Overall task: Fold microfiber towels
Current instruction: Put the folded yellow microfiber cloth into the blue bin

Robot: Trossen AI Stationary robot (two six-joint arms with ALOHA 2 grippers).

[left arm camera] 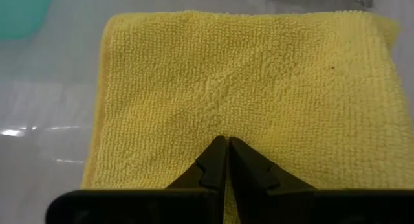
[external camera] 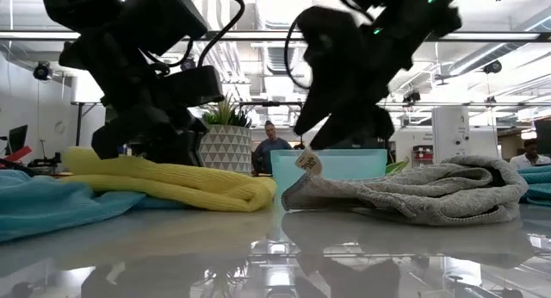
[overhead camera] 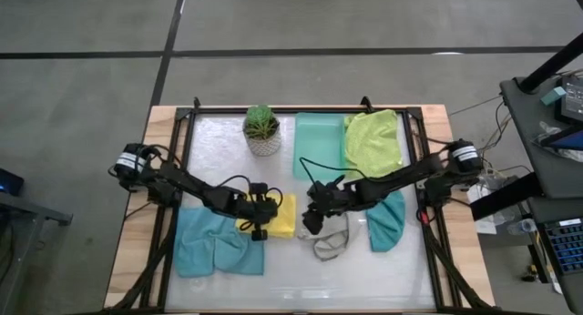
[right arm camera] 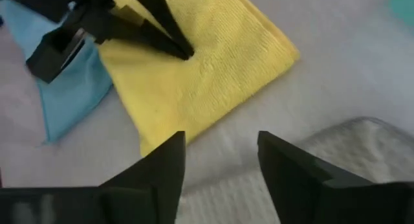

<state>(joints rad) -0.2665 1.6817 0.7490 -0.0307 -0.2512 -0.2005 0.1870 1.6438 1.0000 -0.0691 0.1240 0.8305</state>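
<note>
On the white worktop (overhead camera: 228,142), the left gripper (left arm camera: 226,160), its fingers closed together, presses their tips onto the folded yellow towel (overhead camera: 282,217) near the worktop's middle. Just beside it, the right gripper (right arm camera: 220,156) hovers with fingers spread apart and empty, above the crumpled grey towel (external camera: 430,190). A light blue towel (overhead camera: 214,247) lies beside the yellow one.

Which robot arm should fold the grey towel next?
Probably the right. Its open right gripper hangs just above the pale grey towel, empty. The left gripper is shut, its tips pressing on the yellow towel.
</note>
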